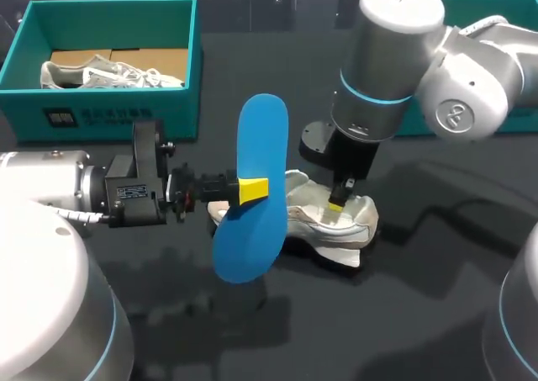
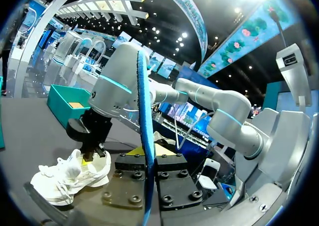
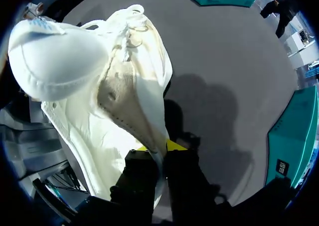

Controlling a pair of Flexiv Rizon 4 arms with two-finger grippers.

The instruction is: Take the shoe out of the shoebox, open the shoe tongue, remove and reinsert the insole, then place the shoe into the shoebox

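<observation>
My left gripper (image 1: 252, 190) is shut on a blue insole (image 1: 261, 137), holding it upright on edge just left of the white shoe (image 1: 336, 225). In the left wrist view the insole (image 2: 143, 96) rises edge-on from between the fingers of the left gripper (image 2: 145, 153), with the shoe (image 2: 70, 178) on the table ahead and to one side. The right gripper (image 1: 338, 203) comes down from above and pinches the shoe's collar. From the right wrist, the right gripper (image 3: 160, 148) is shut on the rim of the shoe (image 3: 99, 86), whose tongue (image 3: 55, 61) is folded forward.
A teal shoebox (image 1: 101, 15) stands at the back left with another grey-white shoe (image 1: 109, 74) inside. A second teal box (image 1: 479, 7) sits at the back right behind my right arm. Dark tabletop lies around the shoe.
</observation>
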